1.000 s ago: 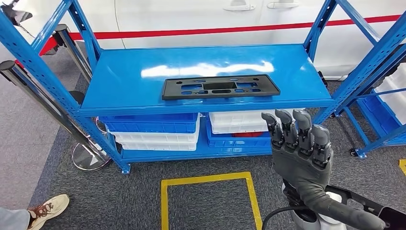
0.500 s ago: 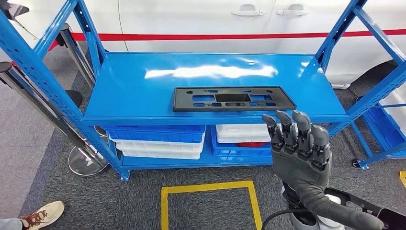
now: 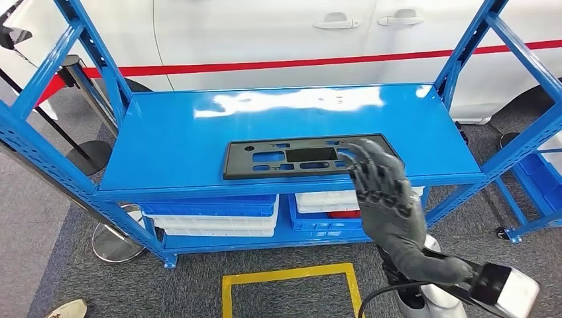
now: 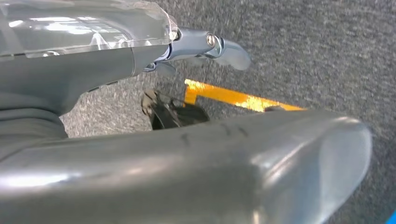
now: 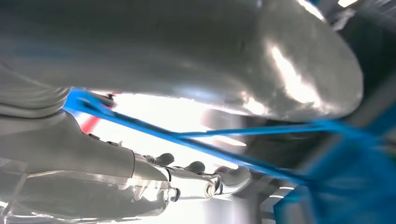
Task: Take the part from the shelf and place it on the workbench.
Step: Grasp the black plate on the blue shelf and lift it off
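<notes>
The part [image 3: 291, 159] is a flat black plastic panel with several cut-outs, lying along the front of the blue shelf's top deck [image 3: 172, 132]. My right hand [image 3: 384, 192] reaches up from below with fingers spread, its fingertips over the part's right end; blur hides whether they touch it. In the right wrist view the right hand [image 5: 201, 179] holds nothing, with the blue shelf edge [image 5: 210, 149] running past it. My left hand [image 4: 196, 154] hangs over the grey carpet, fingers apart and holding nothing.
Blue and white bins [image 3: 212, 212] fill the shelf's lower level. A yellow tape square [image 3: 291, 278] marks the carpet in front. A white car [image 3: 278, 33] stands behind, a stanchion base [image 3: 116, 242] at the left, another blue rack [image 3: 537, 192] at the right, a person's shoe [image 3: 66, 309] bottom left.
The camera has shifted, so the whole scene sits differently. My right hand has gone a little lower, its fingertips now over the part's right end.
</notes>
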Available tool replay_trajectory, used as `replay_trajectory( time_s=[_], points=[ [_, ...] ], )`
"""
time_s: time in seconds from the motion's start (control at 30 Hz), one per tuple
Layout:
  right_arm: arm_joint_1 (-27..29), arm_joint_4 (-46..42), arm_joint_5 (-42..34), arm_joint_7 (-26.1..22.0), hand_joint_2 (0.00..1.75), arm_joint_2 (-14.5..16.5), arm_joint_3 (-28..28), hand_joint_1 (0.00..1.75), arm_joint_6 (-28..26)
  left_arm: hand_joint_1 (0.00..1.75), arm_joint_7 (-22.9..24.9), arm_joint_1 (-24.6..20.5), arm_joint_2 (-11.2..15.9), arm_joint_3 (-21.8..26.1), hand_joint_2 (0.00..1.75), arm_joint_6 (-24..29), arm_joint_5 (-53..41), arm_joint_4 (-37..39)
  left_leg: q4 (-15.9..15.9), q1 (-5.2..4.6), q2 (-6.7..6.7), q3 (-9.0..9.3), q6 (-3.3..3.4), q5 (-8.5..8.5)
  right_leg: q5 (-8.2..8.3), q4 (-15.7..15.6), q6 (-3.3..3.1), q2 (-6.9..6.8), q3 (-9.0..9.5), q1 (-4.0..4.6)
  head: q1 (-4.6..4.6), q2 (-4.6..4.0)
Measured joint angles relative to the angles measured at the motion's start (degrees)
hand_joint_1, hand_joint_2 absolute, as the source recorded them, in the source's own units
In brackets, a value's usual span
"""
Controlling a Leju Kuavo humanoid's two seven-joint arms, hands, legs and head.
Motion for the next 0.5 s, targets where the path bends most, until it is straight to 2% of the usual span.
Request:
replay_trajectory(
  time_s=[0.03,0.1,0.13,0.17,0.27,0.33,0.37,0.43,0.47,0.5],
  points=[
    [0.0,1.8,0.3,1.3,1.75,-0.2,0.8,0.00,-0.9,0.00,0.1,0.1,0.0,0.0,0.00,0.3,-0.1,0.0,-0.6,0.04,0.01,-0.72,-0.15,1.45,-0.42,0.2,0.16,0.07,0.35,-0.07,0.01,0.00],
    [-0.6,5.9,0.9,3.5,1.75,-0.5,2.9,0.00,-2.6,0.00,0.5,0.2,0.0,0.1,0.00,0.7,-0.4,0.0,-7.0,0.15,0.07,0.46,-0.39,6.99,-1.44,0.6,0.68,0.18,1.16,-0.24,0.03,0.00],
    [-1.2,8.2,1.2,4.3,1.75,-0.6,4.3,0.00,-3.5,0.00,0.6,0.2,0.0,0.1,0.00,0.9,-0.6,0.0,-10.2,0.12,0.12,1.07,-0.40,8.70,-1.89,1.0,0.96,0.21,1.38,-0.27,0.03,0.00],
    [-1.8,10.6,1.3,4.8,1.75,-0.7,5.8,0.00,-4.2,0.00,0.7,0.1,0.0,0.1,0.00,1.0,-0.9,0.0,-12.3,0.06,0.21,1.47,-0.07,9.86,-2.26,1.4,1.25,0.22,1.29,-0.24,-0.01,0.00],
    [-3.8,16.8,2.4,6.1,1.75,-0.8,10.2,0.00,-6.4,0.00,1.0,-0.1,0.0,0.1,0.00,1.2,-1.6,0.1,-13.2,-0.05,0.29,1.22,1.49,10.37,-2.77,2.0,1.97,0.14,0.74,-0.02,-0.04,0.00],
    [-4.8,19.9,3.3,6.7,1.75,-0.8,12.6,0.00,-7.8,0.00,1.0,0.0,-0.1,0.1,0.00,1.3,-1.9,0.1,-13.6,0.15,0.25,1.41,2.00,10.61,-3.78,3.2,2.58,0.07,0.34,-0.09,0.06,0.00],
    [-5.2,21.2,3.7,6.8,1.75,-0.8,13.5,0.00,-8.3,0.00,1.0,0.0,-0.2,0.1,0.00,1.3,-2.0,0.1,-13.8,0.29,0.25,1.52,2.21,10.66,-5.00,5.2,2.96,0.05,-0.62,-0.21,0.14,0.00],
    [-5.8,23.6,4.9,6.6,1.75,-0.8,15.0,0.00,-9.5,0.00,1.0,0.0,-0.2,0.1,0.00,1.4,-2.2,0.1,-13.8,0.34,0.24,1.60,2.47,10.56,-8.20,12.4,3.61,0.02,-4.35,-0.62,0.25,0.00],
    [-6.0,24.9,6.5,6.2,1.75,-0.8,15.8,0.00,-10.8,0.00,1.0,0.0,-0.3,0.1,0.00,1.4,-2.3,0.1,-13.8,0.35,0.23,1.62,2.53,10.49,-9.29,15.9,3.83,0.02,-6.43,-0.84,0.26,0.00],
    [-6.2,26.4,9.2,5.7,1.75,-0.8,16.7,0.00,-13.2,0.00,0.9,0.0,-0.3,0.1,0.00,1.4,-2.5,0.1,-13.8,0.36,0.20,1.68,2.54,10.42,-9.39,18.0,3.95,0.01,-7.85,-1.02,0.26,0.00]
  ],
)
